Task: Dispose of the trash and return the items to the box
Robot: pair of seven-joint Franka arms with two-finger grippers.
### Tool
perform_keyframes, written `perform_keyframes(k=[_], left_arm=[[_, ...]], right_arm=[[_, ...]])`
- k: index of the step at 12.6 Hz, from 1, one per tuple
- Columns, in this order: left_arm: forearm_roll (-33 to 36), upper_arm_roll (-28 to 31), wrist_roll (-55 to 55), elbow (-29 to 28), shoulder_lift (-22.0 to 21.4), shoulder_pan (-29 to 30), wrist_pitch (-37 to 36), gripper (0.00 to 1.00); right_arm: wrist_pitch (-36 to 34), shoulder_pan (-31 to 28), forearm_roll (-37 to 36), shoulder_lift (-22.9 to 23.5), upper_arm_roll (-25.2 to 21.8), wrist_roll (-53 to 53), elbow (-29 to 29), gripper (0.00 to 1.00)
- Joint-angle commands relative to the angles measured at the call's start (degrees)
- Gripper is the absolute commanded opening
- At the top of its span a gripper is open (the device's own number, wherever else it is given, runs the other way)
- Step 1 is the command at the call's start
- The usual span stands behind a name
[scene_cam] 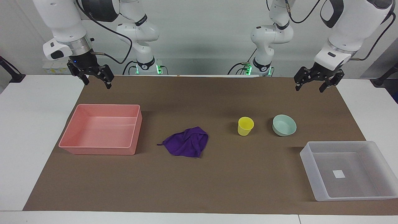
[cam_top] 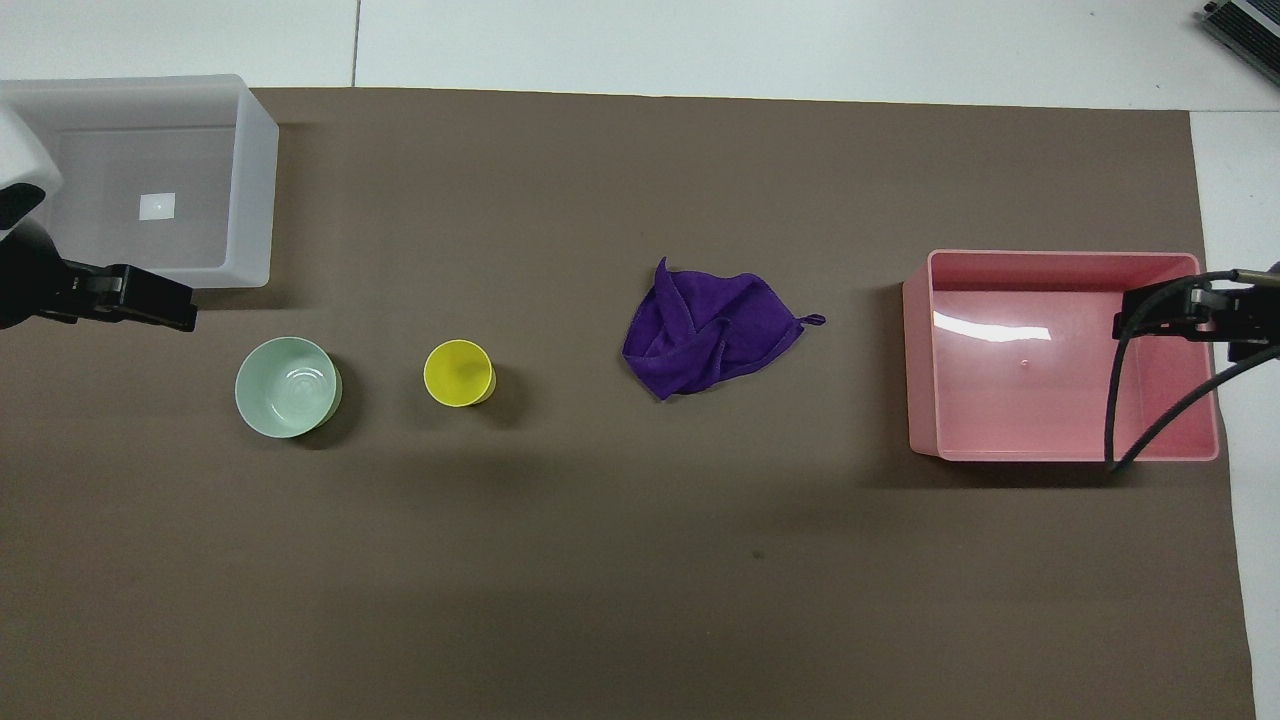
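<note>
The purple cloth rag (scene_cam: pixel 186 143) (cam_top: pixel 708 335) lies crumpled at the middle of the brown mat. The yellow cup (scene_cam: pixel 245 126) (cam_top: pixel 459 373) stands upright beside it, toward the left arm's end. The mint-green bowl (scene_cam: pixel 284 125) (cam_top: pixel 287 387) stands beside the cup, closer to that end. The translucent box (scene_cam: pixel 307 163) (cam_top: pixel 255 200) is empty at the left arm's end, farther from the robots than the bowl. My left gripper (scene_cam: pixel 309 89) (cam_top: pixel 150 298) hangs open and empty high over the left arm's end of the mat. My right gripper (scene_cam: pixel 97 84) (cam_top: pixel 1150 315) hangs open and empty at the right arm's end.
An empty pink tray (scene_cam: pixel 102 150) (cam_top: pixel 922 350) sits on the mat at the right arm's end, beside the rag. The brown mat (scene_cam: pixel 199 180) covers most of the white table.
</note>
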Motion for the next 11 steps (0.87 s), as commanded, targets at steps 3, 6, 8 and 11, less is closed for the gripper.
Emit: perform_keyframes(k=[3,6,8,11], left_arm=[[0.0,-0.4,-0.3,-0.6,-0.7,0.4,-0.9,1.00],[0.2,-0.4,-0.2,-2.8,-2.3,-0.1,-1.3,1.00],[0.2,-0.5,-0.4,-3.0,-2.4,-0.4,-1.5,1.00],[0.2,-0.5,0.1,-4.1,-2.7,0.5,1.1,1.00]], right_arm=[[-0.6,-0.8,0.6,-1.2,0.3,-4.4,-1.0,1.00],[-0.8,-0.8,0.6,-1.2,0.3,-4.1,-0.9,1.00],[-0.8,-0.7,0.6,-1.2,0.5,-4.1,-0.9,1.00],[-0.8,-0.6,0.6,-1.1,0.5,-4.1,-0.9,1.00]])
